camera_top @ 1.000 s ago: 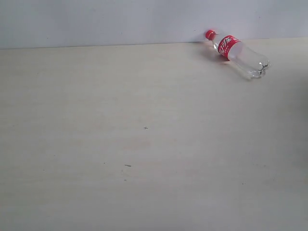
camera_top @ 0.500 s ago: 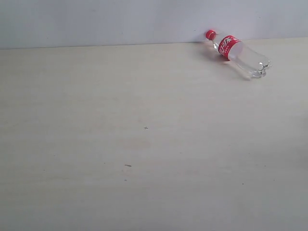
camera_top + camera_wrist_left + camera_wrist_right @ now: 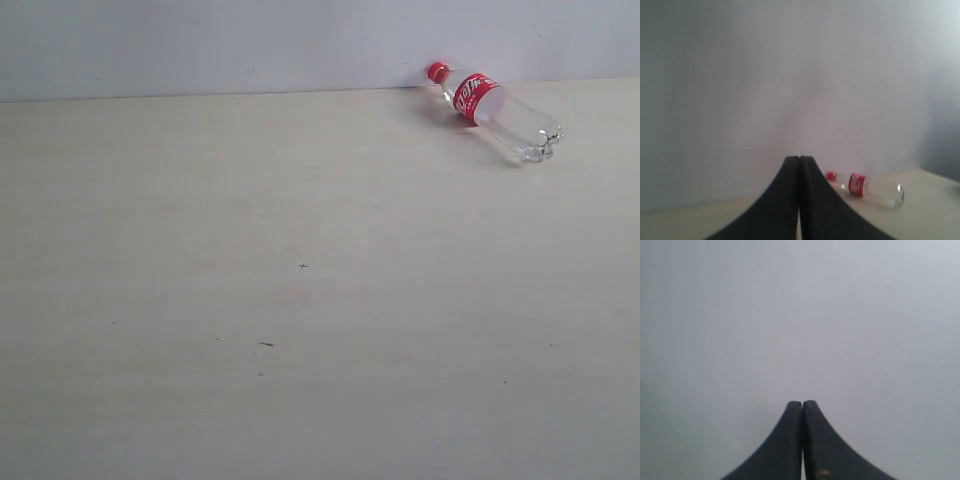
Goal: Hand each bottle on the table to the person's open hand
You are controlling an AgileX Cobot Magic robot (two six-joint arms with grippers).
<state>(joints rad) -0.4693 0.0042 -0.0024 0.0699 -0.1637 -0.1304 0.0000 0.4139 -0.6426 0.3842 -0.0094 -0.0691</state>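
Exterior view: pale surface (image 3: 300, 200) fills most of the shot, grey wall (image 3: 200, 45) behind it. Left pincer (image 3: 799, 159) is fully closed, fingers pressed together, gripping nothing. Right pincer (image 3: 802, 403) is likewise closed and empty, facing plain grey. One bottle (image 3: 495, 110) lies on its side at the far right of the surface, red cap (image 3: 437, 71) at the wall, red label (image 3: 474, 96) near the neck. Tiny dark specks (image 3: 302, 265) mid-surface.
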